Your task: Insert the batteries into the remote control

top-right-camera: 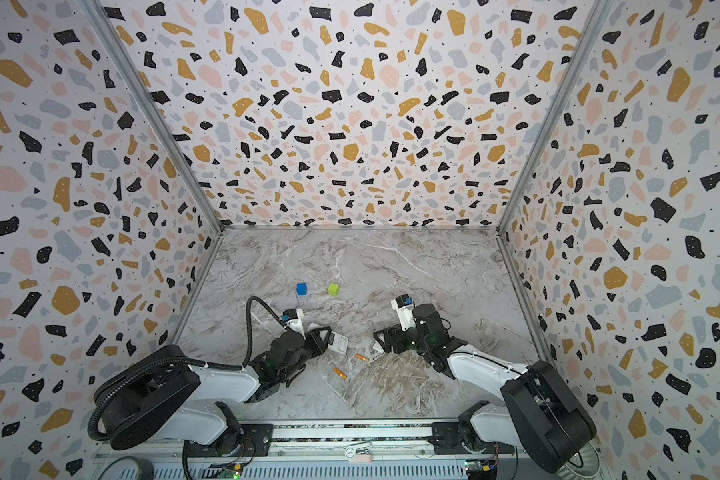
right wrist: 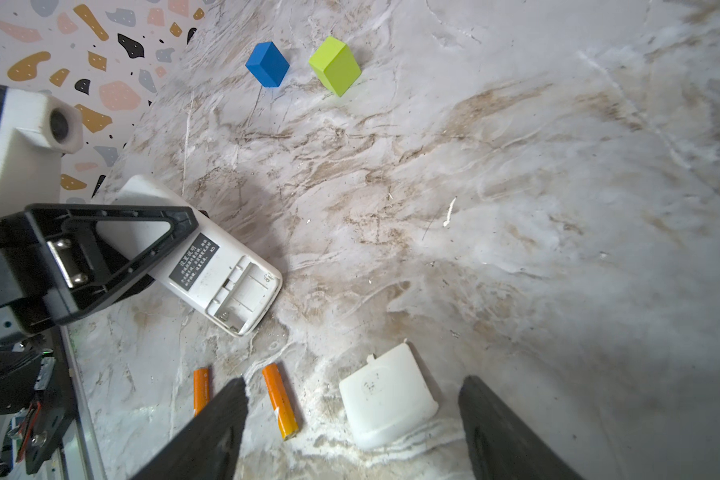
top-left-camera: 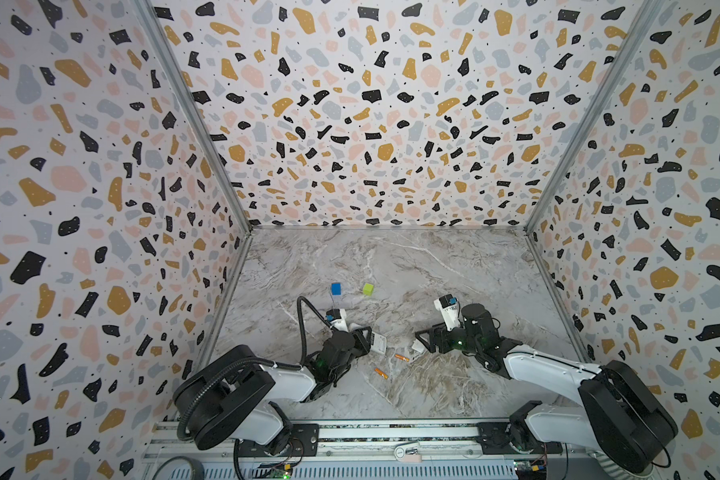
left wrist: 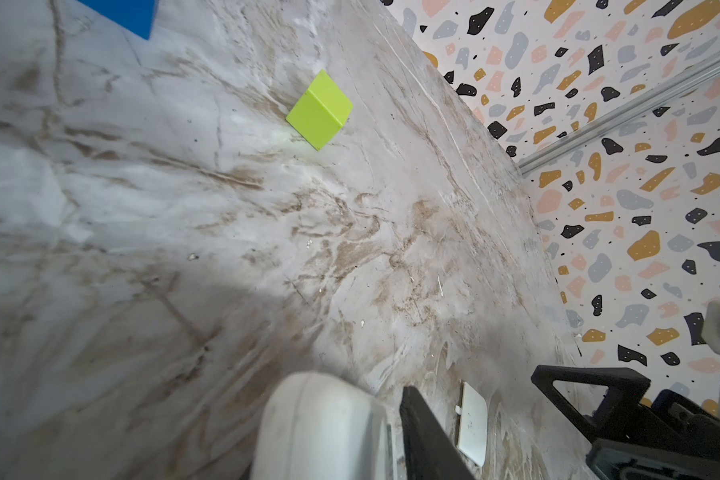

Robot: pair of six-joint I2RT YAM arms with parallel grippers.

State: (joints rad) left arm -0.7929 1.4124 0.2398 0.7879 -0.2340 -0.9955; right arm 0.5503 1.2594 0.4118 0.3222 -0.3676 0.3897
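well, i see the remote control [right wrist: 225, 286] lying back up on the desk [right wrist: 474, 208], its battery bay [right wrist: 242, 299] open. my left fingers [right wrist: 154, 257] are at its middle; whether they clamp it i cannot tell. my right fingers [right wrist: 208, 432] stand wide apart over the white cover [right wrist: 387, 395], both batteries [right wrist: 281, 401] just beside.
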